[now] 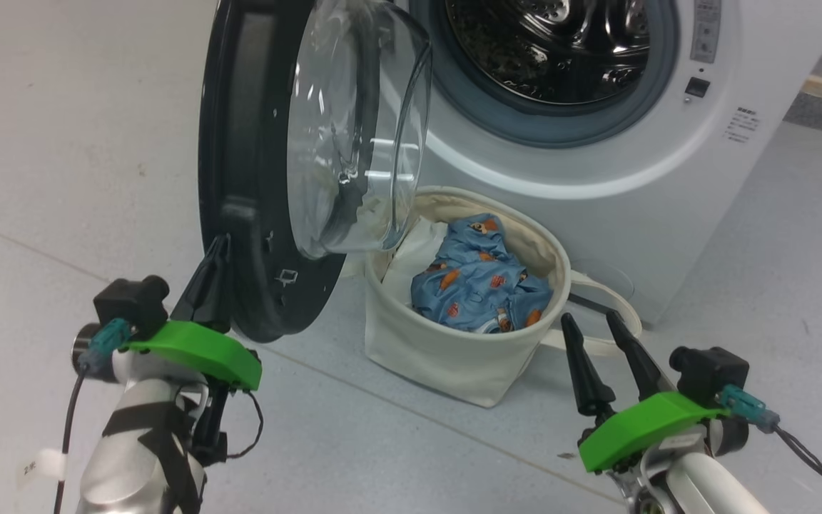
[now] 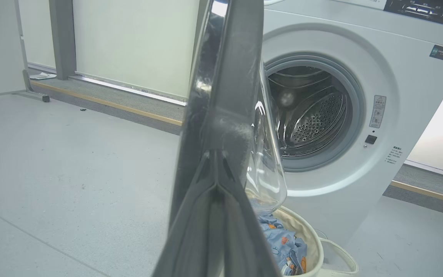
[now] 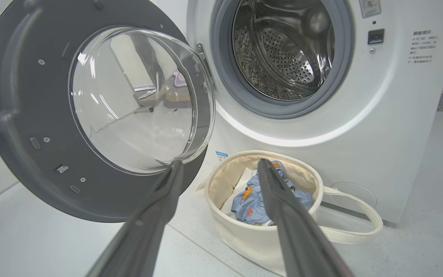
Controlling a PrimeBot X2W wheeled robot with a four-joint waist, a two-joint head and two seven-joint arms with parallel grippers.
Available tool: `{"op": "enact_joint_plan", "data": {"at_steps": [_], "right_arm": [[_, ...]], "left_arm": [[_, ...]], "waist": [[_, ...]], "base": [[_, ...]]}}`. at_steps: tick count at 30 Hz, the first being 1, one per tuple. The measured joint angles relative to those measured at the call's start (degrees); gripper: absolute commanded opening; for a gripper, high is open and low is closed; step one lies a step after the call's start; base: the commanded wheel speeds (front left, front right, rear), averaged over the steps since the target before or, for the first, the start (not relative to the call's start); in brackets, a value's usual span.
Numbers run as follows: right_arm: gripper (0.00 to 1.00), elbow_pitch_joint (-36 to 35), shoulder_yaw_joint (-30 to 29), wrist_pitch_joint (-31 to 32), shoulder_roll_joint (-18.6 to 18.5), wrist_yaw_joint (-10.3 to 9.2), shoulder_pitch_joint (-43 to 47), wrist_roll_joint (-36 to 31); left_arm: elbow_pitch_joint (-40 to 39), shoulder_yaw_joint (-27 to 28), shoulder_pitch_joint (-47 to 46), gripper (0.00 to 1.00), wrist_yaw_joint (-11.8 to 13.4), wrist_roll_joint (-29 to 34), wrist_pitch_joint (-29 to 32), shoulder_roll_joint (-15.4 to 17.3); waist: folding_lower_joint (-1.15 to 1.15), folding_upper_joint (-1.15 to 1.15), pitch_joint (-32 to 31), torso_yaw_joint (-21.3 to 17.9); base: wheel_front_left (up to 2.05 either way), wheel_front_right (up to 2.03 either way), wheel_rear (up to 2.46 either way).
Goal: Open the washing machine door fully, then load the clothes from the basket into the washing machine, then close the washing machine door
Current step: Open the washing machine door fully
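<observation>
Left gripper [image 1: 223,241] fingers together, tips against the open door [image 1: 240,178] rim. Right gripper [image 1: 589,318] fingers apart, near basket [image 1: 454,357] holding clothes [image 1: 479,282].

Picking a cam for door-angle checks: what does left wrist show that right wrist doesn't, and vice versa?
Left wrist: washing machine door edge-on, shut left hand at its rim, back wall skirting, dark control panel. Right wrist: the door's inner face with screws, open right hand, small blue label. Both: steel drum, basket holding the blue clothes, washing machine front.
</observation>
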Motion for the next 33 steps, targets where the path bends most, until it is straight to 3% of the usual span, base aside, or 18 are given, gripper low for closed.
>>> {"op": "enact_joint_plan", "data": {"at_steps": [14,22,33], "right_arm": [[1.0,0.29,0.0,0.0,0.64,0.0,-3.15,-0.01],[1.0,0.23,-0.07,0.0,1.16,0.0,-3.17,-0.12],[1.0,0.37,-1.04,0.0,0.41,0.0,-3.22,-0.55]], "left_arm": [[-8.24,-3.53,0.92,0.0,-0.59,1.47,-0.73,-1.6],[-6.22,-5.03,1.86,0.0,-0.45,1.26,-0.66,-1.78],[-1.81,-0.49,-0.78,0.0,1.04,0.23,-0.65,-0.3]], "waist": [[0.01,0.0,2.98,-0.23],[0.01,0.0,3.48,-2.96],[0.01,0.0,5.27,-5.62]], "base": [[0.0,0.0,0.0],[0.0,0.0,0.0],[0.0,0.0,0.0]]}}
